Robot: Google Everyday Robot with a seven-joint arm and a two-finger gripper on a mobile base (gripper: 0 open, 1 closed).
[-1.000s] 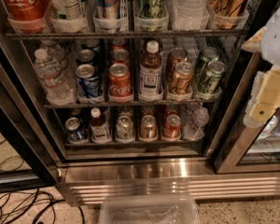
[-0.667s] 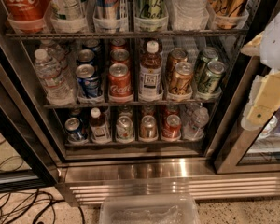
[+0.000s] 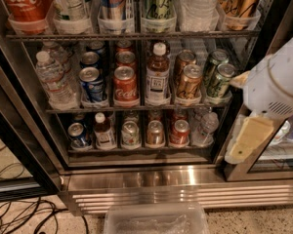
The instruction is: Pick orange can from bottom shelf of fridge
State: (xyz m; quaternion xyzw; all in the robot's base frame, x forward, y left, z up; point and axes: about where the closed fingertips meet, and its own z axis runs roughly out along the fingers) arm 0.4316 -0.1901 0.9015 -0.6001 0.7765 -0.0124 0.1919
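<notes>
Shelving inside the fridge (image 3: 146,179) is being viewed from the front and slightly above, with cans and bottles being held in rows. The orange can (image 3: 155,133) is being carried upright by the bottom shelf (image 3: 136,151), at the front of its row and near the middle of the rack. It is being flanked by a silver can (image 3: 130,133) just beside it on the view's left and by a redder can (image 3: 179,132) just beside it on the view's right. Further left, a small bottle (image 3: 103,130) and a blue can (image 3: 78,134) are being held, and a clear water bottle (image 3: 205,128) is being held at the right end. The gripper (image 3: 245,141) is being held outside the shelves, before the fridge's right frame, about level with the bottom shelf and well apart from the orange can. It is released. A clear plastic bin (image 3: 156,221) is being shown on the floor below.
</notes>
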